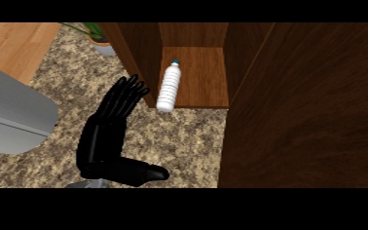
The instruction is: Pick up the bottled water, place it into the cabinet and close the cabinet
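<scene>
Left hand (108,136) nearest, rising from the worktop's near edge, fingers (126,95) straight and together, thumb (147,171) stretched out to the side, nothing held. Fingertips just beside the cabinet's left wall (137,53), apart from the bottle. Speckled stone worktop (179,141) beneath. Grey rounded appliance (22,114) at the worktop's left edge. Dark wooden door (302,107) standing open at the right. Further on, bottled water (170,86) lying on its side on the cabinet shelf (205,78), base jutting past the shelf's front edge, cap toward the back. Potted plant (97,36) at the far left corner, beside the cabinet.
</scene>
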Motion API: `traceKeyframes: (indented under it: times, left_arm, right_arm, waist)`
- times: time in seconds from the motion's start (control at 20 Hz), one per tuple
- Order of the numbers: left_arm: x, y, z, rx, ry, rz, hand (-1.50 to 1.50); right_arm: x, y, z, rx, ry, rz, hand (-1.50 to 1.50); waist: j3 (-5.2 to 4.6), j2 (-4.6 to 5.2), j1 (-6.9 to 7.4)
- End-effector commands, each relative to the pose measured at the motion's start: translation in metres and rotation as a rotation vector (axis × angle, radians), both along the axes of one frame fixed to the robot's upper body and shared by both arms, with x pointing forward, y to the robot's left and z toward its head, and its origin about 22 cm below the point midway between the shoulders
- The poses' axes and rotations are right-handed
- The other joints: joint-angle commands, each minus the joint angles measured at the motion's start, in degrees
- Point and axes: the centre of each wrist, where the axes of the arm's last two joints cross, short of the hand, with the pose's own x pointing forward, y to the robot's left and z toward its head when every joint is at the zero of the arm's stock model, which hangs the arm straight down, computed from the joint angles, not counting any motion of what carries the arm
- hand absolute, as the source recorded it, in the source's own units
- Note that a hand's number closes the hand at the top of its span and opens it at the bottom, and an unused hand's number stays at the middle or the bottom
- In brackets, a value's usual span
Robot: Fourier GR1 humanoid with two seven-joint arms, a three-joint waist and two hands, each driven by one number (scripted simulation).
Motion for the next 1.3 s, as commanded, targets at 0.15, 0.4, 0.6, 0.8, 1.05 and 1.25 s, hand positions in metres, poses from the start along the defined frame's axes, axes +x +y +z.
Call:
traceKeyframes:
  times: [0.15,0.4,0.6,0.8,1.05,1.25]
  left_arm:
    - [-0.056,0.015,0.019,-0.025,-0.039,-0.036,-1.5]
    - [-0.091,0.039,0.026,-0.027,-0.057,0.04,-1.5]
    - [-0.103,0.079,0.039,-0.023,-0.065,0.083,-1.5]
    - [-0.11,0.105,0.041,-0.028,-0.08,0.1,-1.5]
    - [-0.132,0.116,0.038,-0.067,-0.064,0.093,-1.5]
    - [-0.142,0.133,0.035,-0.062,-0.041,0.083,-1.5]
  right_arm:
    - [-0.005,-0.008,0.012,-0.135,0.019,0.185,1.5]
    - [-0.011,0.008,0.024,-0.213,-0.01,0.36,1.5]
    - [-0.021,0.019,0.035,-0.214,-0.031,0.428,1.5]
    - [-0.014,0.042,0.037,-0.241,-0.091,0.451,1.5]
    - [-0.017,0.066,0.054,-0.263,-0.099,0.478,1.5]
    - [-0.012,0.087,0.05,-0.257,-0.093,0.489,1.5]
  waist:
    - [-0.01,0.2,-0.13]
    - [-0.04,0.07,0.39]
    - [-0.08,-0.02,0.2]
    - [-0.12,0.12,0.49]
    - [-0.18,0.04,1.17]
    - [-0.2,0.02,1.55]
